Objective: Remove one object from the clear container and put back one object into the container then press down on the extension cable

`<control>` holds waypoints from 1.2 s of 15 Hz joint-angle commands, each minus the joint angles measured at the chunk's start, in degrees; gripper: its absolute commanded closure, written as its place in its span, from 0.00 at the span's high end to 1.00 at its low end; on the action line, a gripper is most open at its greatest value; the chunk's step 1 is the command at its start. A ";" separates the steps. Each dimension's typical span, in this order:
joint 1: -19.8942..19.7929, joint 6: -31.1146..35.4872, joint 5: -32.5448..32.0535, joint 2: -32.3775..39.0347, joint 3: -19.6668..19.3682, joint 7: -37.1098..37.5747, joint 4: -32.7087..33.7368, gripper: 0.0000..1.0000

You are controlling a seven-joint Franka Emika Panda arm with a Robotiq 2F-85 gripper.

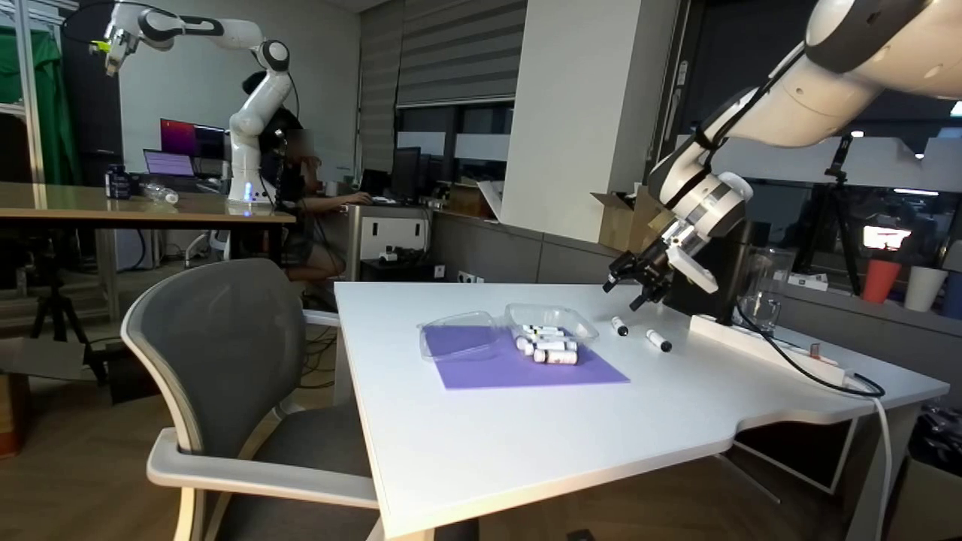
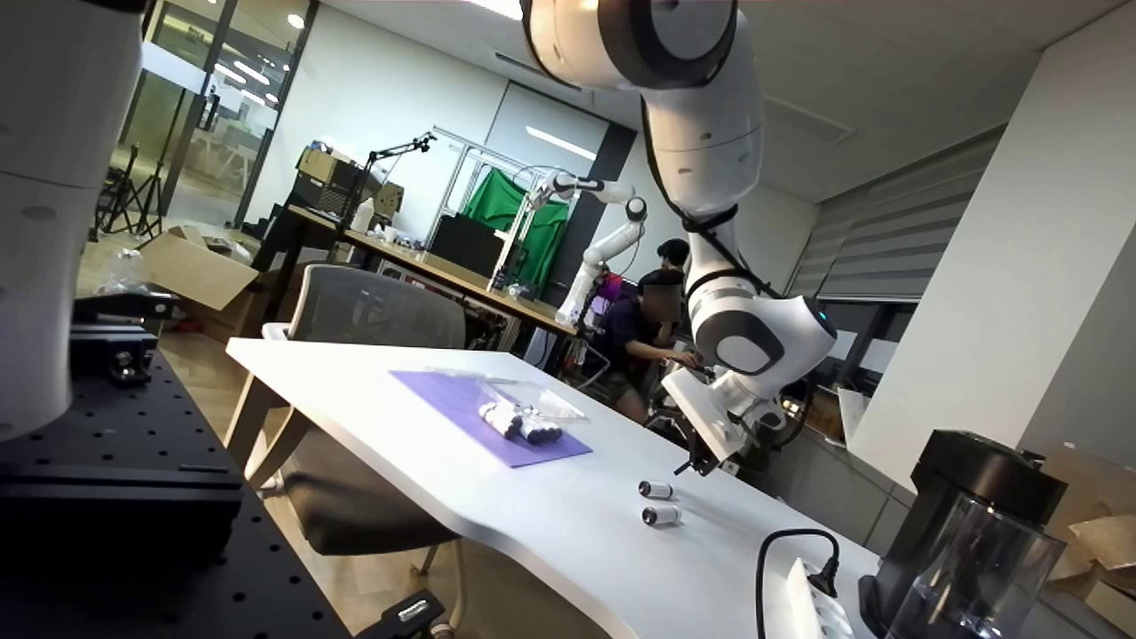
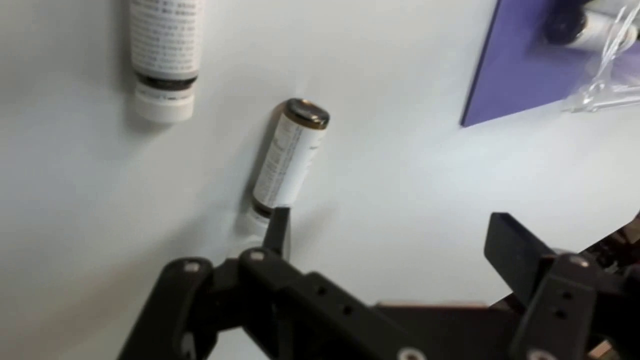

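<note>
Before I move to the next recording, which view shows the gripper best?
The wrist view: the gripper appears up close, its two fingers standing wide apart, nothing held between them. Both exterior views show it small and dark, angled down.

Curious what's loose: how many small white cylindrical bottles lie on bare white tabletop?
2: one white bottle nearer the flat purple mat, a second bottle nearer the white power strip.

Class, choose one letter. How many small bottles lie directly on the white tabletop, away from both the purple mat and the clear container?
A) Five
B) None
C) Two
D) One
C: one small bottle and a second small bottle lie on the white tabletop, apart from the purple mat and clear container, as both exterior views show.
</note>
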 commanded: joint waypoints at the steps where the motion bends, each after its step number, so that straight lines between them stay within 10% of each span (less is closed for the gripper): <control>1: 0.10 -0.17 -3.05 -8.75 2.03 -7.94 -12.74 1.00; 12: 5.11 11.65 -10.06 -25.59 5.11 -31.49 -42.60 1.00; 18: 8.58 31.73 -13.45 -29.63 4.86 -29.63 -48.11 1.00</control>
